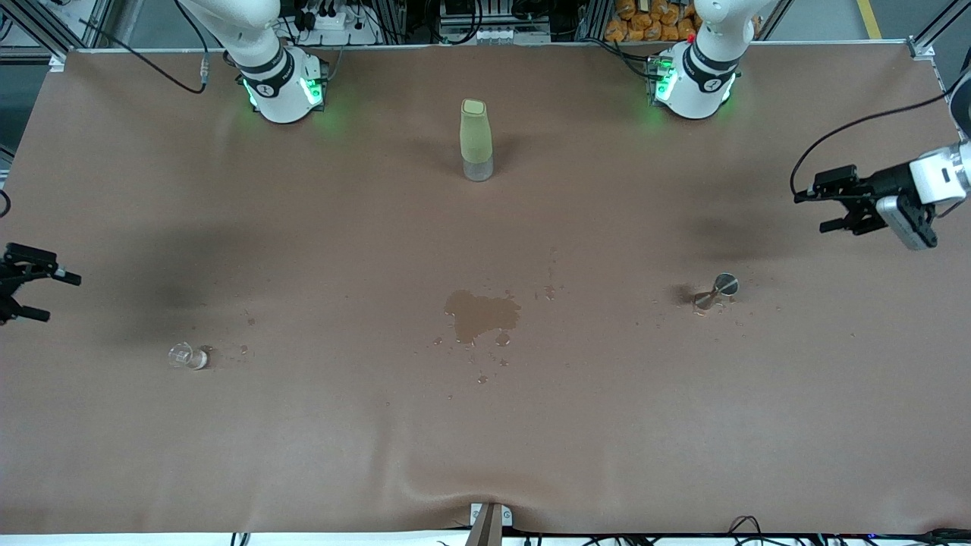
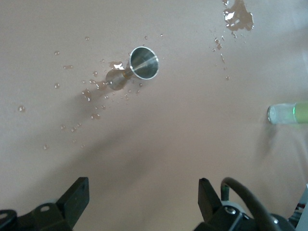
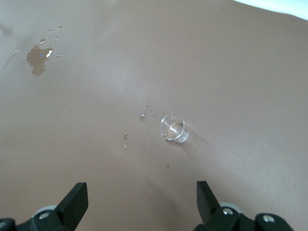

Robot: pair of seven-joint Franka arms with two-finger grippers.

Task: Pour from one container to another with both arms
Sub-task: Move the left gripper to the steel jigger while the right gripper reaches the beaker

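The right gripper [image 1: 30,292] was half cut off at the table's edge, fingers spread, holding nothing. The left gripper [image 1: 827,208] hung spread too. The glass cup [image 1: 187,356] and the jigger [image 1: 717,290] stood well apart (contents unclear), 1 puddle [image 1: 480,315] between.

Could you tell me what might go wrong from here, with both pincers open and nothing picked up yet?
1. Water already lies on the table: a puddle mid-table and droplets around both vessels, so either could slip.
2. The glass cup is tiny and transparent; the open right pincer could misjudge or tip it.
3. The jigger is narrow-waisted; the open left pincer may topple it.
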